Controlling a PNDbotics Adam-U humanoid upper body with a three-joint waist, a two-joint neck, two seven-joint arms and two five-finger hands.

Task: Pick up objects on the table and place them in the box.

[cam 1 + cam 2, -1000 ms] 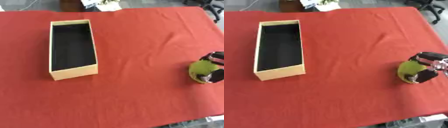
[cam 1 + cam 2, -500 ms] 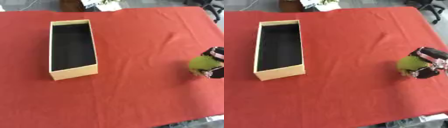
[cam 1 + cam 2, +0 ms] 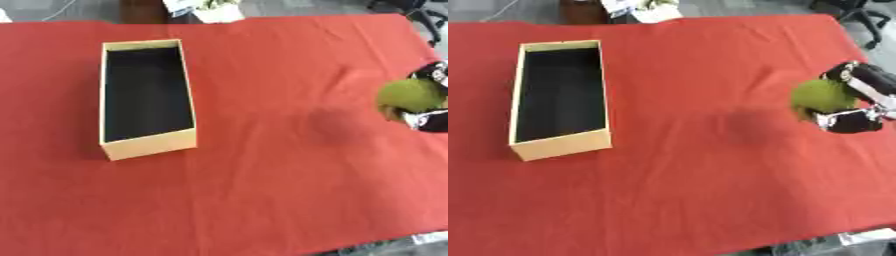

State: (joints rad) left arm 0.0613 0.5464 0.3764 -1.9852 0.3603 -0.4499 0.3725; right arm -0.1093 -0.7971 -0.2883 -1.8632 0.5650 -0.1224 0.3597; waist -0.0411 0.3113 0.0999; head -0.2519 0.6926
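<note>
A round olive-green object (image 3: 820,96) hangs above the red table at the right, with my right hand (image 3: 857,102) curled round it from the right side. Its shadow (image 3: 750,122) falls on the cloth to the left below it. The long tan box (image 3: 560,97) with a black inside lies at the left of the table, open at the top and with nothing in it. My left hand shows in neither view.
The red cloth (image 3: 684,190) covers the whole table, with wide bare stretches between box and hand and along the front. Beyond the far edge stand white clutter (image 3: 636,7) and an office chair (image 3: 859,10).
My right hand has lifted the green object off the cloth and carried it up and a little toward the far side. The box has stayed put.
</note>
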